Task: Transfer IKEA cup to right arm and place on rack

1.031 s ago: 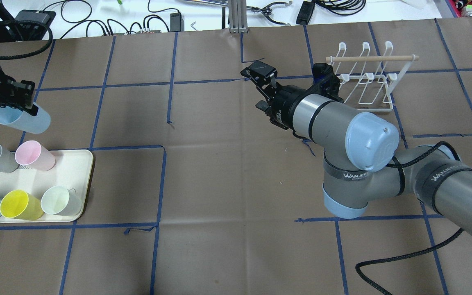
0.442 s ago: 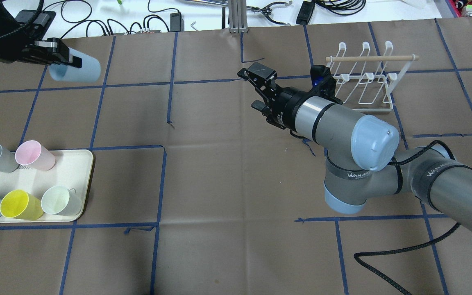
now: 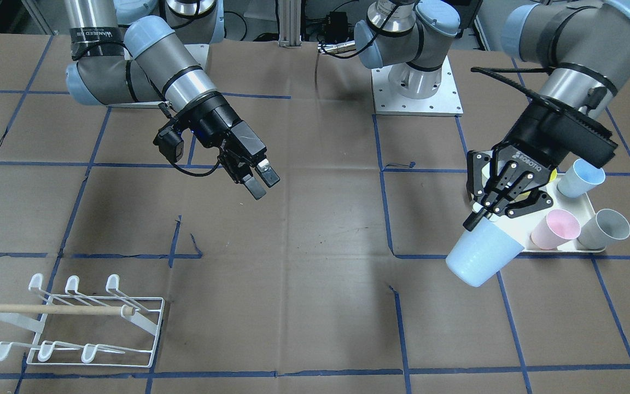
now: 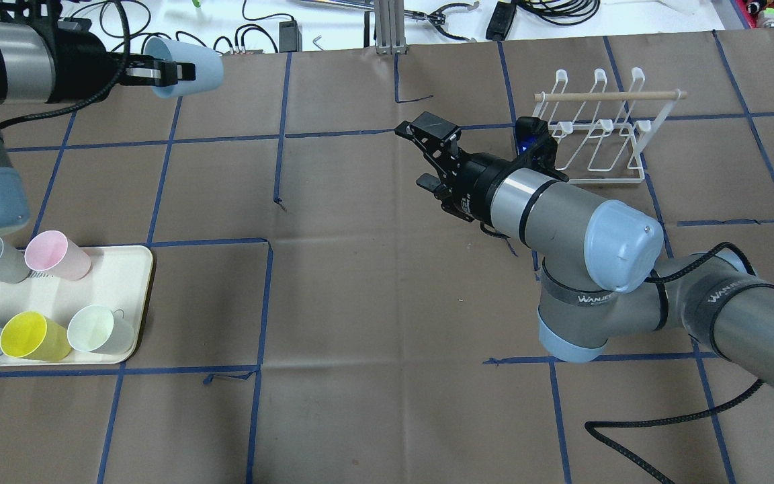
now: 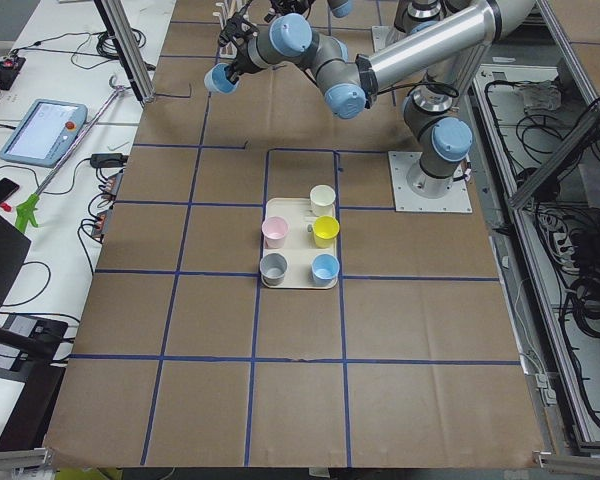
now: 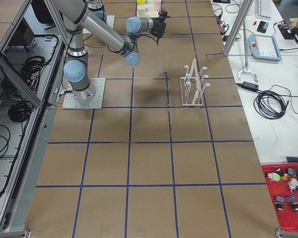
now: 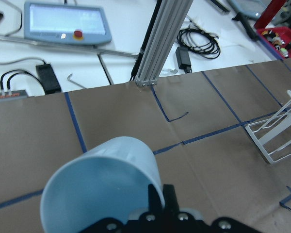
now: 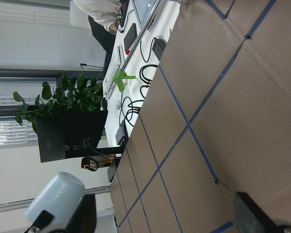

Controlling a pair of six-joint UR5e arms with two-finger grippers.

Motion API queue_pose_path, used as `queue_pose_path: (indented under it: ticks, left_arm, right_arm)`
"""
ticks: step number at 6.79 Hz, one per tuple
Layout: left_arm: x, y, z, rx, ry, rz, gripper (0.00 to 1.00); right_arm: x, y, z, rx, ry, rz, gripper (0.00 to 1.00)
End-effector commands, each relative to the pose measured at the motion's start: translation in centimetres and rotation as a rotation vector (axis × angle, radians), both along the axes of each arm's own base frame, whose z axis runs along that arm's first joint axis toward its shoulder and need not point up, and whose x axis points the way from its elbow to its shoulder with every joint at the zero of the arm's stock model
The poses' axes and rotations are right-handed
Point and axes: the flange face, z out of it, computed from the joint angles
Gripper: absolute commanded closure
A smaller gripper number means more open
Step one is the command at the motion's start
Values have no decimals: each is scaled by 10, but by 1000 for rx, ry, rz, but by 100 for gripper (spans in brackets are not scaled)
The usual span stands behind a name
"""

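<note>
You have the pale-blue plastic cup [image 4: 204,72] clenched at its rim in the left gripper [image 4: 182,68], aloft over the far-left of the brown surface [image 4: 360,302]. It lies roughly level, base pointing (handily) toward the right gripper [image 4: 415,154], whose fingers gape empty, well away.

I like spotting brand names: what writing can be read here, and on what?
"ROBOTIQ": on the left gripper, which holds the cup.
"WANJEE", the rest curving out of sight: on the black bands round the right arm.
White print on the right gripper: too small to read.
Print on the tray: half hidden by the pink cup, unreadable.
</note>
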Motion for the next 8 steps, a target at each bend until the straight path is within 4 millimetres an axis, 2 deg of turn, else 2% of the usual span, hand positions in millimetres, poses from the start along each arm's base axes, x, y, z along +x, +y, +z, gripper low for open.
queue_pose_path:
  ticks: [1, 2, 4, 5, 6, 8]
  left_arm:
    - [-33, 21, -21, -179, 110, -153, 100]
    - [-53, 35, -38, -249, 144, -226, 100]
    - [-86, 61, -92, -363, 137, -315, 100]
    - [-104, 65, -111, -390, 170, -371, 99]
    - [-113, 71, -107, -388, 197, -388, 99]
    - [-126, 78, -110, -375, 208, -412, 99]
  right_arm:
    - [-1, 9, 4, -3, 3, -7, 0]
    - [3, 11, 5, -10, 11, 2, 0]
    - [2, 11, 4, -10, 14, 4, 0]
    - [2, 11, 5, -10, 11, 4, 0]
    - [2, 10, 4, -3, 8, -3, 0]
    - [2, 8, 0, 10, 7, -7, 0]
